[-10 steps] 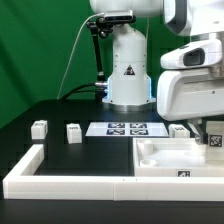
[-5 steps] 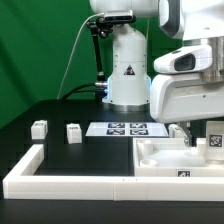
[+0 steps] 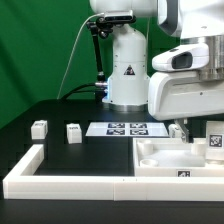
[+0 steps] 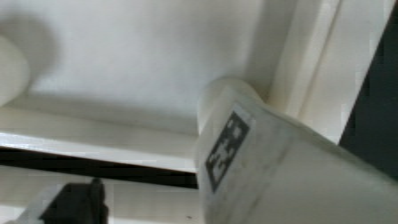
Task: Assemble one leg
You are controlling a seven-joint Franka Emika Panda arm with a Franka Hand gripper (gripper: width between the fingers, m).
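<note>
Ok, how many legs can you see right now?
4 legs: two on the table at the exterior view's left, one partly hidden beside the marker board, one at the tray.

So the arm [image 3: 185, 85] is sliding toward the exterior view's left, mostly in the first half second, and it's barely creeping now. The end effector [image 3: 209, 138] is open by the leg at the tray, a bit wider than before.

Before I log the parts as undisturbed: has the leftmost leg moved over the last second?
No. The leftmost leg sits where it was, the same gap away from the marker board on the exterior view's left.
</note>
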